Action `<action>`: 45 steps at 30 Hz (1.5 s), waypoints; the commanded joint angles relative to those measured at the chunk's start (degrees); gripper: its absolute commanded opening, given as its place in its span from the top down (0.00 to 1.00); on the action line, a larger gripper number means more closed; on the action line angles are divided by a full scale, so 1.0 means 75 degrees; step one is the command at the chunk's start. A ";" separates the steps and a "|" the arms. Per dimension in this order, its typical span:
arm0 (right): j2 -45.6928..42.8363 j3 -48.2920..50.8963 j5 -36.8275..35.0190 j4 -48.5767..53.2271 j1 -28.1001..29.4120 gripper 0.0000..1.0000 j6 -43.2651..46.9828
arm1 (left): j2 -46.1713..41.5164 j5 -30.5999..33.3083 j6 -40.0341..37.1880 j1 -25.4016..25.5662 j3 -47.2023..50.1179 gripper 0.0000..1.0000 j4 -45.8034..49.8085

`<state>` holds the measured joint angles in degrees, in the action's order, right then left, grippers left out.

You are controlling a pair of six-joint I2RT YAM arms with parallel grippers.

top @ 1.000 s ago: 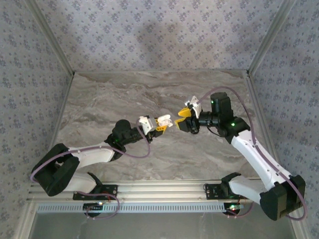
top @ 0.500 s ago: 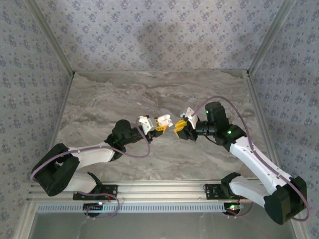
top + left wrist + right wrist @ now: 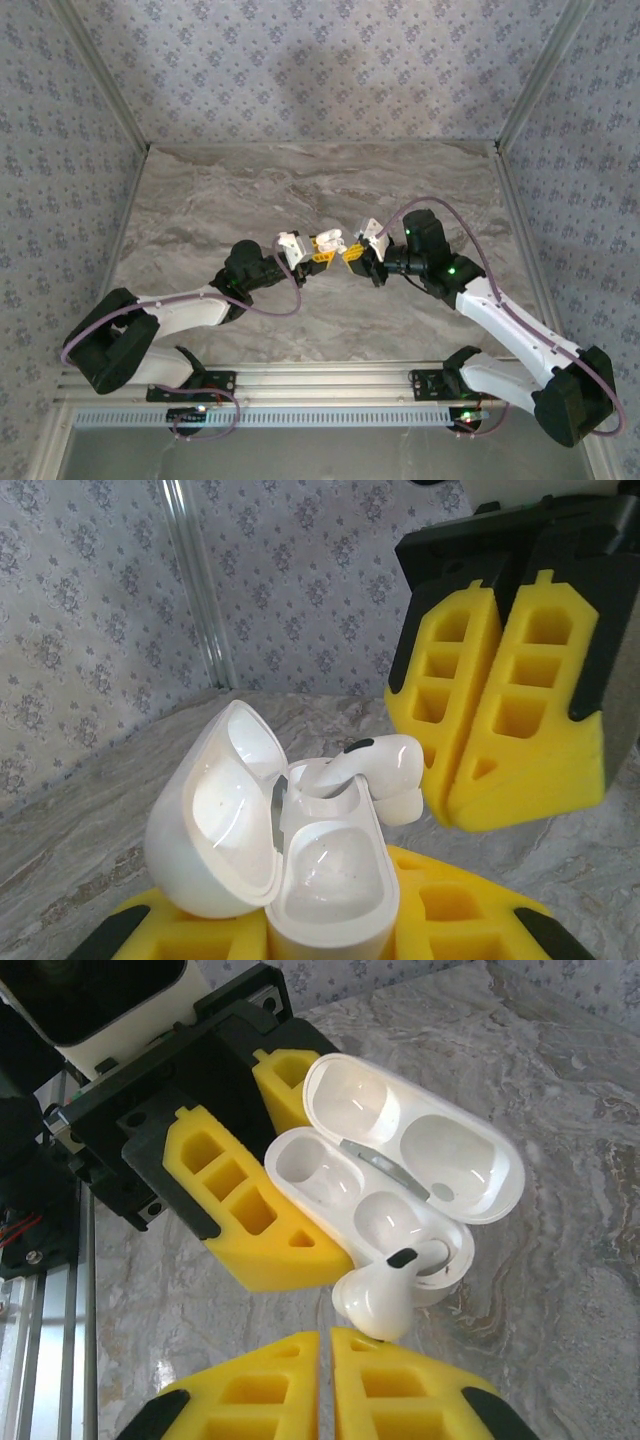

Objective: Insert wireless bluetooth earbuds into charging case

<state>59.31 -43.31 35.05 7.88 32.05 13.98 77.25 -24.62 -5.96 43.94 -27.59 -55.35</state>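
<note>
Now my left claw (image 3: pixel 328 243) clamps the glossy white case (image 3: pixel 330 885), lid (image 3: pixel 215 830) open, while my right claw (image 3: pixel 325 1345), closed and empty, touches a white earbud (image 3: pixel 385 770) lying half inside it.

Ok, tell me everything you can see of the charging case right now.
The charging case is a glossy white, rounded plastic box, lid hinged open on a grey metal strip. The left end effector clamps its body between yellow fingers. One moulded well is empty; the other holds a white earbud only partly seated, head tilted over the rim. The shut right end effector sits by that earbud.
</note>
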 commanded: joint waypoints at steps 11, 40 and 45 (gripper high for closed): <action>0.0154 -0.0026 -0.0127 -0.0449 0.0149 0.94 -0.0094 | -0.0117 -0.0045 0.0103 0.0035 -0.0304 0.87 -0.0282; 0.0494 -0.0136 -0.0595 -0.1065 0.0186 0.82 -0.0791 | -0.0105 -0.0045 0.0207 0.0032 -0.0375 0.87 -0.0067; 0.0632 -0.0161 -0.0595 -0.1209 0.0207 0.79 -0.0935 | -0.0082 0.0002 0.0208 0.0030 -0.0413 0.87 0.0038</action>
<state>63.40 -43.31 31.70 1.78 33.32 8.45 77.25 -22.92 -5.08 43.86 -28.47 -54.83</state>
